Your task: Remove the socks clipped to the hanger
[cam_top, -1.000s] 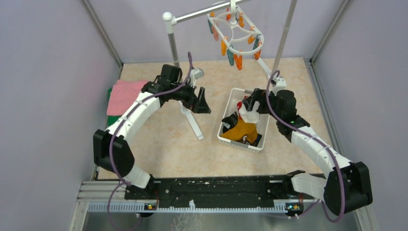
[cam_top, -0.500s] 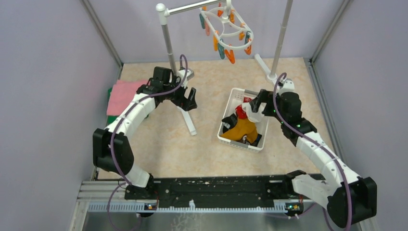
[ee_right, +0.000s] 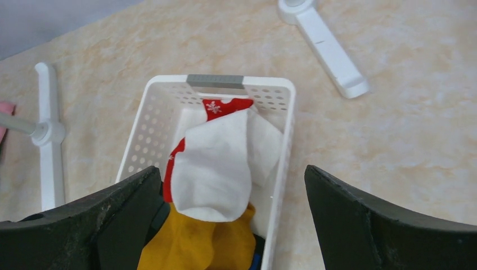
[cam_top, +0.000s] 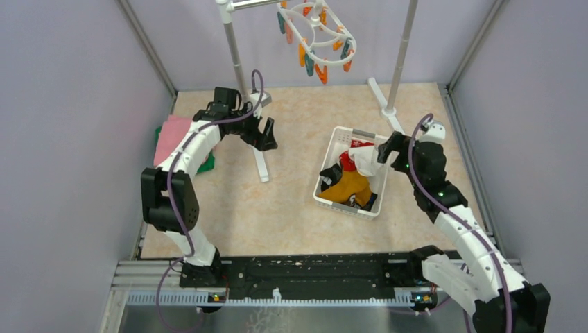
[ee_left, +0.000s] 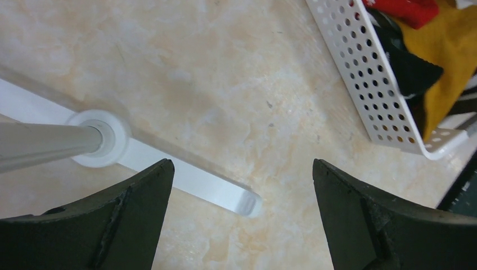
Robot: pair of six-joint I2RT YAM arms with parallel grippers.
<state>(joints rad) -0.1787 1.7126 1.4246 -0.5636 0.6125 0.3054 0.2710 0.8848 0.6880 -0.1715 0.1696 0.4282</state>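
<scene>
the hanger (cam_top: 315,31) is seen hung from the top bar of the pole rack (cam_top: 234,48) at the far side of the table, and no sock can be made out on any of its orange and teal clips (cam_top: 310,62). the socks (ee_right: 216,169) are found heaped in the white perforated basket (ee_right: 215,80) right of centre. a white one lies on top, a red dotted sock (ee_right: 225,106) is under it at the far end, a mustard sock (ee_right: 205,244) is at the near end and a black sock (ee_left: 413,67) shows at one side. the right gripper (ee_right: 232,169) is held above the basket with its jaws spread wide and nothing between them. the left gripper (ee_left: 242,166) is likewise spread wide and empty, low over the rack's white foot (ee_left: 185,177) and just beside the upright pole

the removal is judged as good as done. the main risk is judged to lie with the left arm: were it swung or lowered carelessly, the foot or pole could be knocked, the rack tipped and the hanger shaken off its bar. the basket could also be shoved, or a sock snagged and dragged out, if the right jaws were dropped into the heap
</scene>
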